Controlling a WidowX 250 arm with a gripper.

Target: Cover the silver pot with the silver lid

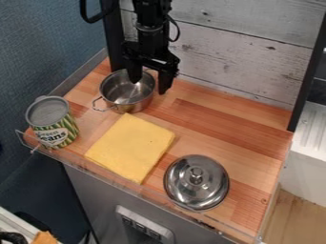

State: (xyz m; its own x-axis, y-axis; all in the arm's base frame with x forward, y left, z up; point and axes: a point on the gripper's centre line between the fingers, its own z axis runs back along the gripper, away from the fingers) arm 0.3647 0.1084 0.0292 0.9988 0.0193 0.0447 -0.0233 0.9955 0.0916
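Observation:
My gripper point(150, 86) hangs open over the right part of the silver pot point(127, 101), with one finger above the pot's opening and the other beyond its right rim. Nothing is held between the fingers. The pot stands uncovered at the back left of the wooden counter, its wire handle pointing to the front left. The silver lid point(196, 182) lies knob up near the counter's front edge, to the right of the yellow cloth and well apart from the pot.
A folded yellow cloth point(130, 147) lies between pot and lid. A green can point(53, 122) stands at the front left corner. A clear low guard point(143, 191) runs along the front edge. Behind the counter rises a whitewashed plank wall point(242, 52).

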